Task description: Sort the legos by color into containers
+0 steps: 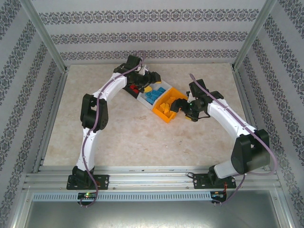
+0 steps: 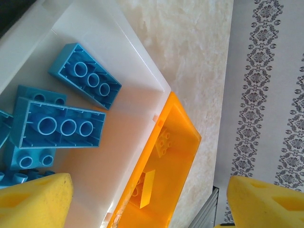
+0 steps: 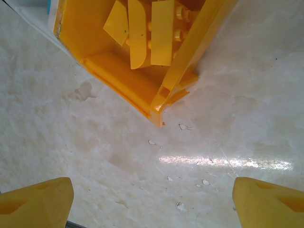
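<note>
the legos lie inside the containers (image 1: 164, 118), sorted by colour. light blue bricks (image 2: 59, 126) lie in the white bin (image 2: 118, 57), several with their hollow undersides up and some overlapping. yellow bricks (image 3: 147, 33) lie loosely together in the orange-yellow bin (image 3: 118, 80). red bricks (image 1: 135, 89) show in the black bin (image 1: 128, 91), which is partly hidden by the left arm.

the three bins form one joined row near the middle of the table (image 1: 142, 142). the row runs diagonally from far left to near right: black, white, orange-yellow.

the left gripper (image 2: 151, 202) hangs above the white bin, close to its shared wall with the black bin. its yellow pads (image 2: 35, 199) stand spread wide apart, with nothing pinched between them.

the right gripper (image 3: 152, 202) is positioned just off the outer corner of the orange-yellow bin, over bare table surface. its pads (image 3: 268, 202) are likewise spread wide and hold nothing. the bin corner sits apart from both pads.

patterned wall panels (image 1: 152, 38) enclose the table on three sides.
</note>
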Available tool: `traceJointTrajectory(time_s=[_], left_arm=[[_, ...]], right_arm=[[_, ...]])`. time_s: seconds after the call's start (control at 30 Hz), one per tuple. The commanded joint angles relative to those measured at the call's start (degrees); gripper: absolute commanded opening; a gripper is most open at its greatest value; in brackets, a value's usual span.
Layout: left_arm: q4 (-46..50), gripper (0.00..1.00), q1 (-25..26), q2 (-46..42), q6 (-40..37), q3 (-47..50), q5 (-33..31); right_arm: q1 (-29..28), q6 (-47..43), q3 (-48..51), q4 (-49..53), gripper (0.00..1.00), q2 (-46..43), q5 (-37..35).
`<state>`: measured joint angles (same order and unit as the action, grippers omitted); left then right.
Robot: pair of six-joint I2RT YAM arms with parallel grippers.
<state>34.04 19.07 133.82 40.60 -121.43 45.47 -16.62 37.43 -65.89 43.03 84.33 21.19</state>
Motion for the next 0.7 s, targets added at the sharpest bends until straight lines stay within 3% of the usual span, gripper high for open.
traceJointTrajectory(time_s=[0.0, 0.23, 0.67], left_arm=[[1.29, 0.85, -0.94, -1.6, -1.98, -1.44, 0.72], [5.18, 0.85, -2.71, -6.66, -6.88, 0.52, -1.24], [5.84, 0.87, -9.34, -24.98, -11.15, 16.63, -3.32]], right_arm=[[-0.32, 0.9, -1.73, -0.61, 0.88, 1.05, -0.54], [-2.44, 1.9, -1.53, -1.95, 0.88, 1.71, -0.98], [-7.13, 3.31, -3.17, -4.45, 0.89, 3.81, -2.18]])
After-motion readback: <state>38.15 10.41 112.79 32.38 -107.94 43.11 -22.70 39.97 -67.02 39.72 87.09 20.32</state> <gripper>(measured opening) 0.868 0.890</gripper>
